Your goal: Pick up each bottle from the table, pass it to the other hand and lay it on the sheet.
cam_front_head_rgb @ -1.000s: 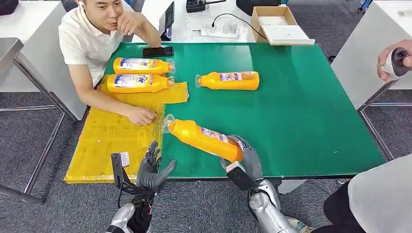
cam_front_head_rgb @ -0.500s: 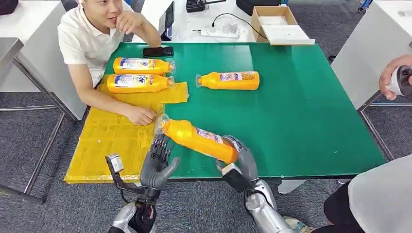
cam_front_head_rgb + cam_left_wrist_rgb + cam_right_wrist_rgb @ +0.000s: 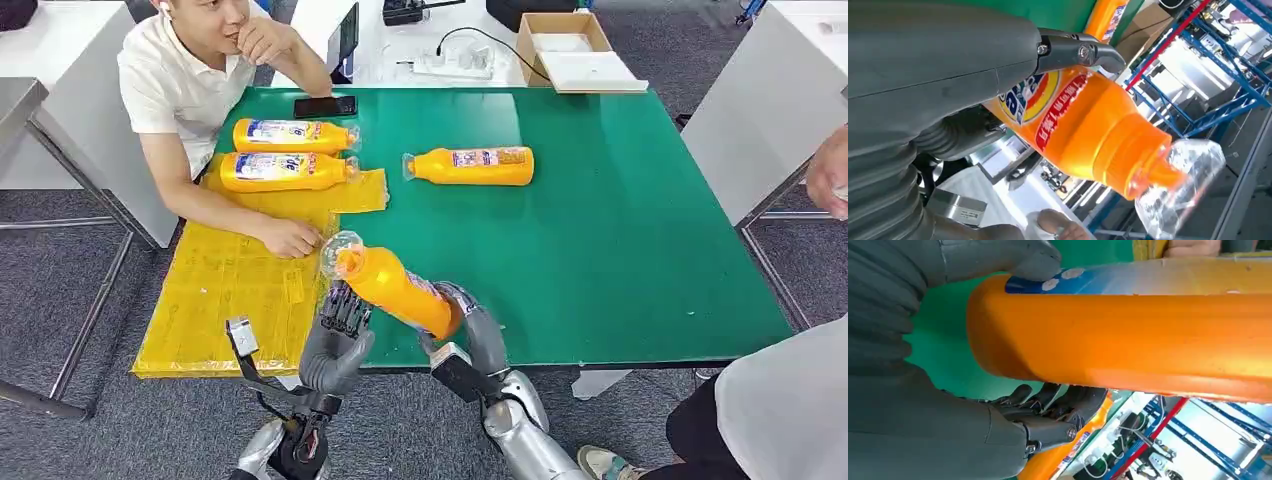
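- Green desk [image 3: 620,230] carries a yellow sheet [image 3: 230,290] draped over its left edge; grey carpet floor below.
- Right hand [image 3: 470,325] grasps the base end of an orange bottle [image 3: 392,287], held off the desk surface near the front edge. Bottle is tilted, its clear cap [image 3: 340,247] pointing up and away toward the sheet side.
- Right wrist view: thumb presses on the blue label side of the bottle [image 3: 1128,335], dark fingers [image 3: 1058,400] wrap under the body. Grip is closed on the bottle.
- Left hand [image 3: 338,335] sits just beside and under the cap end of the same bottle, fingers raised against its body, at the seam between sheet and green surface.
- Left wrist view: bottle [image 3: 1083,125] lies across the left hand [image 3: 938,75], a dark fingertip [image 3: 1083,52] laid over the label. This hand is open, not closed in a grip.
- Two more bottles lie flat on the far part of the sheet, side by side: far one [image 3: 290,135], near one [image 3: 282,171], caps to the right.
- Another bottle [image 3: 470,166] lies flat on the bare green surface, cap to the left, apart from the sheet.
- Person in white shirt [image 3: 180,90] sits at the left side, one hand [image 3: 290,238] resting on the sheet, near the held bottle's cap.
- Black phone [image 3: 325,106] at the far edge; cardboard box [image 3: 570,50] beyond.
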